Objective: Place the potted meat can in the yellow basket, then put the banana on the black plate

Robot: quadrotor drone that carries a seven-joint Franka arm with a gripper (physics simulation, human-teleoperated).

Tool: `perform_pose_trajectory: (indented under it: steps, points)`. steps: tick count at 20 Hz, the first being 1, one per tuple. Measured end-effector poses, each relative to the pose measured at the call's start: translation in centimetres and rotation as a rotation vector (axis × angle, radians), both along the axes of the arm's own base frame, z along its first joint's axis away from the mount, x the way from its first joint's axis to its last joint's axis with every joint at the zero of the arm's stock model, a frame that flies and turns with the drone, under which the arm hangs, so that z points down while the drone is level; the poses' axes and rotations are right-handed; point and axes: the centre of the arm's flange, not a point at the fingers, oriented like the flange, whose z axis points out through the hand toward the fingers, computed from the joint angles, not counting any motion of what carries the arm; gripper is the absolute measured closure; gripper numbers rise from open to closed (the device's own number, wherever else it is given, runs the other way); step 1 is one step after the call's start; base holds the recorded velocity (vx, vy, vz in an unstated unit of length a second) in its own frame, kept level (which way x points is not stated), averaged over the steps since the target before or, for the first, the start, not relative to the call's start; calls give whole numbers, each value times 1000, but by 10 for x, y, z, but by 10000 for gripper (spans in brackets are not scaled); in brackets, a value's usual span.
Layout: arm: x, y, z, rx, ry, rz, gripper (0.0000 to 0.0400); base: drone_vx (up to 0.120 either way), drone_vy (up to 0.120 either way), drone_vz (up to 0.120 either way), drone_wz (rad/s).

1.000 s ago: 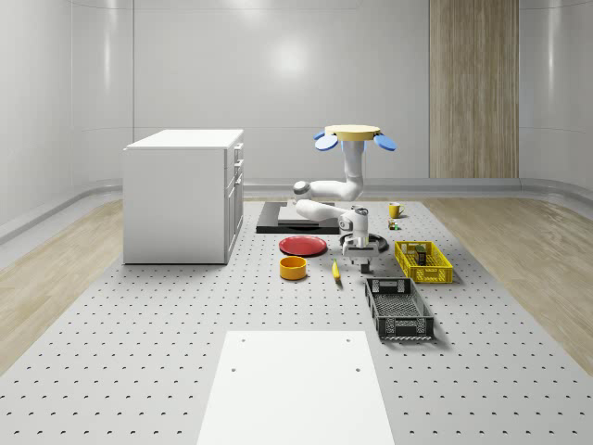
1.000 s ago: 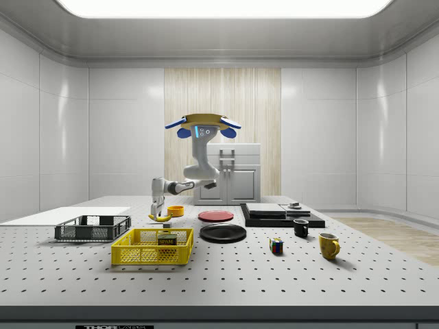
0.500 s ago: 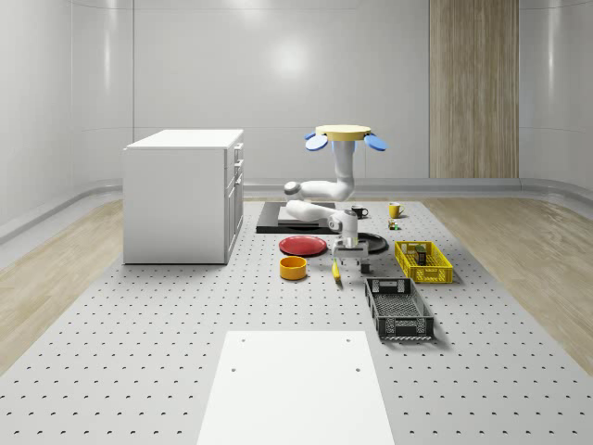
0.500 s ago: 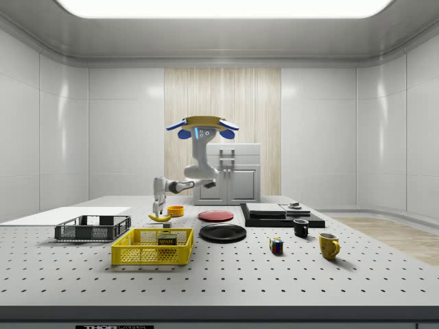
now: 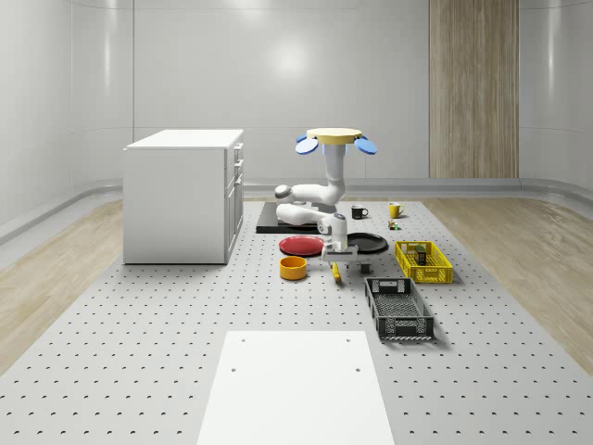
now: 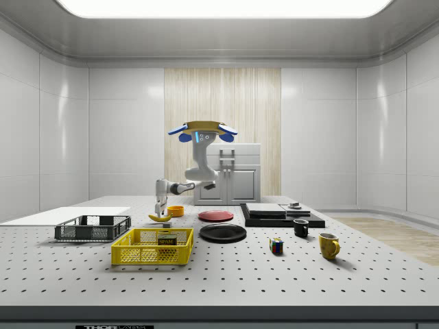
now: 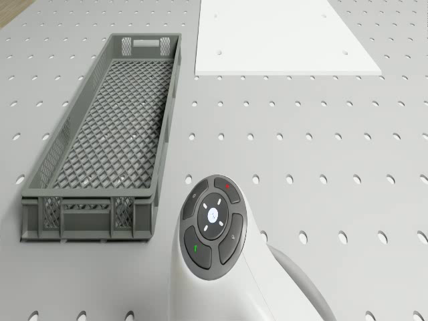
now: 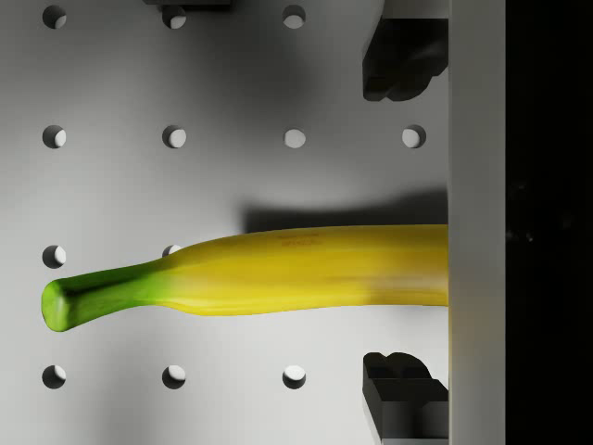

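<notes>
Risk: banana rolls if you close off-centre | gripper above it, fingers apart | drone hovers mid-table | potted meat can sits in yellow basket

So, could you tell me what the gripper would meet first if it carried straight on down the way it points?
Most likely the banana: the gripper points down at it with open fingers on either side. The gap above it is unclear.

Glossy pale walls are enclosing the room, with a wood-panelled strip standing behind. A ceiling light is glowing above. The perforated grey tabletop is carrying a white cabinet.
</notes>
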Motion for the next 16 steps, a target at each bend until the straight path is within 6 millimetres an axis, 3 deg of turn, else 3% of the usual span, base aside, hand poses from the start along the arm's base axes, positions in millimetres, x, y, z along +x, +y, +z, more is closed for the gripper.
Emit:
perform_pose_trajectory:
  steps: [16]
  points:
    - [0, 5, 31, 0, 0, 0, 0, 0, -5, 0, 0]
